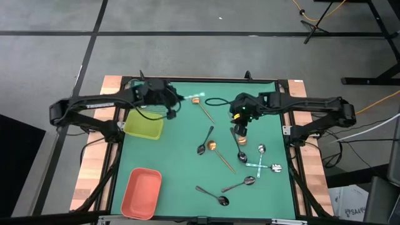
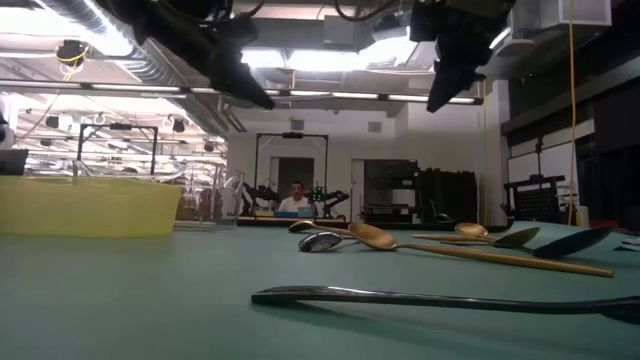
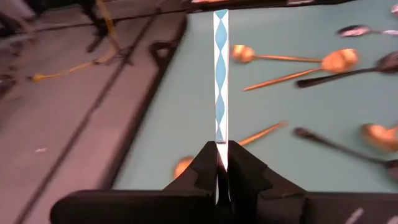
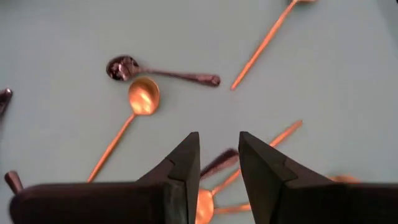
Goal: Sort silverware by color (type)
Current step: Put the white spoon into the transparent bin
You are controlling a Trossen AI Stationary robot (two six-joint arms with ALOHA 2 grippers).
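Light blue and white, diamond-patterned, the spoon handle (image 3: 220, 74) stands clamped in the left gripper (image 3: 222, 163) near the yellow-green tray (image 1: 144, 124) (upright, judging by the wrist view). It could twist loose if swung fast. The right gripper (image 4: 219, 158), jaws apart and empty, hovers over scattered spoons (image 1: 211, 146); open mat lies between the arms.

Ten spoons in all. Four dark spoons (image 1: 201, 149) lie across the table's middle and toward its near edge. Four gold spoons (image 3: 339, 59) can be counted in the left wrist view, though only three are plain from above. There are two silver spoons: one crossed with a silver fork (image 1: 261, 164) by the right edge and one silver spoon (image 3: 221, 74) off the table. There are three trays, one yellow-green tray (image 1: 144, 125), one salmon tray (image 1: 141, 194) and one clear tray, all along the left edge.
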